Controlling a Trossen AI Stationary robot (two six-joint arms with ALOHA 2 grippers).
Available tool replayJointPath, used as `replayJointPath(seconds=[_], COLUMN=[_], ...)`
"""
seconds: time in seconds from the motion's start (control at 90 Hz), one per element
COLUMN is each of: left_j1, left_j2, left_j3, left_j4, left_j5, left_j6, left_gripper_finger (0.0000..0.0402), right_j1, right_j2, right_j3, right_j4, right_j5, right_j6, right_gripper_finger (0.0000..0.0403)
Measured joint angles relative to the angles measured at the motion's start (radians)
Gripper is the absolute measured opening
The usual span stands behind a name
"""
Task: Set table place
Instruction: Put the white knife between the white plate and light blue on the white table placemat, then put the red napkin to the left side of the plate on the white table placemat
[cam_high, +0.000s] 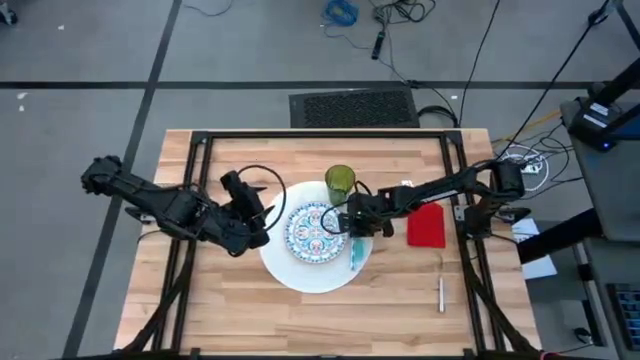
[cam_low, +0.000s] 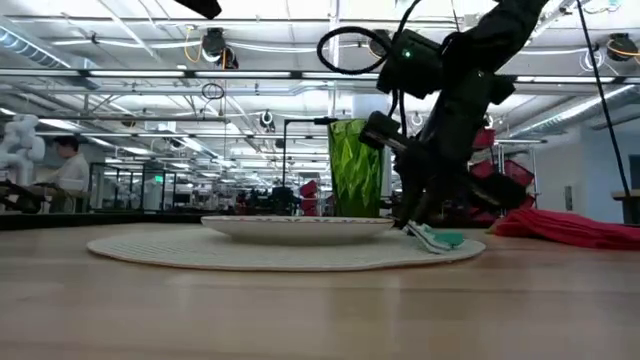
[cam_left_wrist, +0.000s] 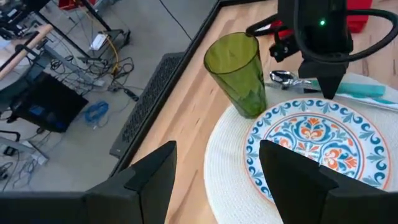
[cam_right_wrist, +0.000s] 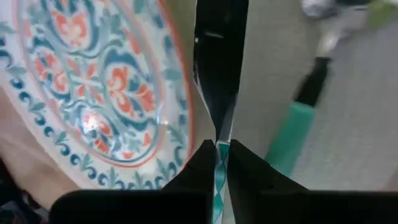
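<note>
The right end effector (cam_high: 345, 226) is down at the three o'clock edge of the small blue-and-red patterned round plate (cam_high: 312, 232), its dark fingers (cam_right_wrist: 219, 81) pressed together to a point, a teal-handled knife pinched between them as far as the wrist view shows. That patterned plate sits centred on the large white round placemat (cam_high: 300, 275), mid-worktop on the light butcher-block wooden worktop (cam_high: 230, 320). The teal-handled spoon (cam_high: 357, 252) lies on the white placemat's rim at about four o'clock, just beside the fingertips. The translucent green tumbler (cam_high: 340, 183) stands upright at one o'clock of the plate, near the rim. Further out at three o'clock lies the red cloth napkin (cam_high: 426, 226), and a small silver piece of cutlery (cam_high: 441, 293) rests at five o'clock, well apart.

The left end effector (cam_high: 262, 222) hovers at nine o'clock of the plate, fingers (cam_left_wrist: 149, 180) spread, empty.

I'd call this knife work. To do it cleanly: lower the knife beside the plate, open to release it, and keep the wrist clear of that tumbler.
</note>
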Motion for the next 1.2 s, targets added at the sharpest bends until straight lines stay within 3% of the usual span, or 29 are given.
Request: replayJointPath(seconds=[0.411, 0.867, 1.044, 1.2], left_j1=[0.000, 0.000, 0.000, 0.000], left_j2=[0.000, 0.000, 0.000, 0.000], left_j3=[0.000, 0.000, 0.000, 0.000], left_j4=[0.000, -0.001, -0.005, -0.004], left_j5=[0.000, 0.000, 0.000, 0.000], left_j6=[0.005, 0.007, 0.007, 0.007], left_gripper_finger=[0.0215, 0.0215, 0.0215, 0.0215], right_j1=[0.002, 0.003, 0.039, 0.091], right_j2=[0.000, -0.007, -0.104, -0.227], right_j3=[0.000, 0.000, 0.004, 0.005], right_j4=[-0.009, -0.013, -0.014, -0.089], right_j5=[-0.033, -0.037, -0.044, 0.056], right_j6=[0.017, 0.015, 0.010, 0.018], right_gripper_finger=[0.0011, 0.0084, 0.0080, 0.0077])
